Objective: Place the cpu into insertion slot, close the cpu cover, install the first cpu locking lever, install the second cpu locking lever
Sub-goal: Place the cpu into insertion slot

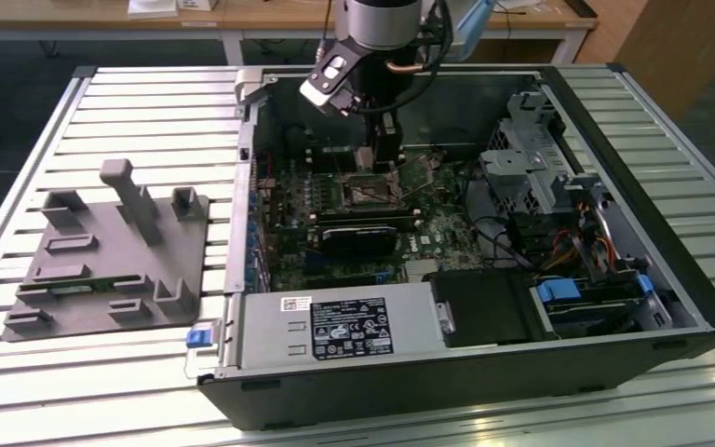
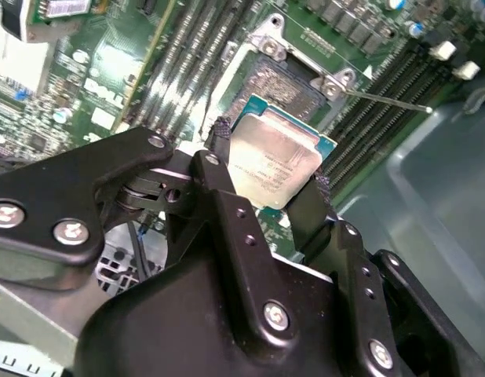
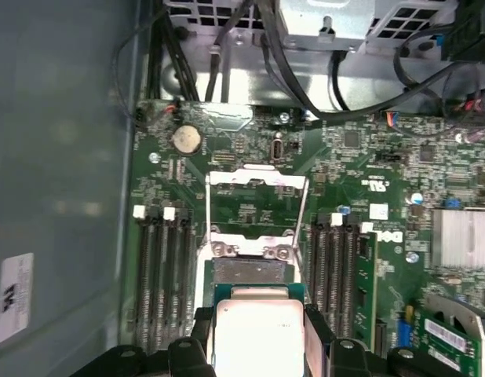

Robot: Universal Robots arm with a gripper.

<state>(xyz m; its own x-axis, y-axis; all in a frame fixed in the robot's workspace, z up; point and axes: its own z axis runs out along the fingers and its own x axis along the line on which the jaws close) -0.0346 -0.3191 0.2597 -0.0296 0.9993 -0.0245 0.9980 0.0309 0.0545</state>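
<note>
Cpu (image 2: 275, 161), flat silver square, between black fingers (image 2: 227, 196) near insertion slot (image 2: 278, 78)

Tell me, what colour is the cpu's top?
Silver-grey, with a blue-green edge. The cpu shows best in the second wrist view.

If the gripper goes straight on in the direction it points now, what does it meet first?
Most likely the insertion slot: the gripper, shut on the cpu, points down at the motherboard, with the open slot seemingly beneath. Exact depth is unclear.
</note>
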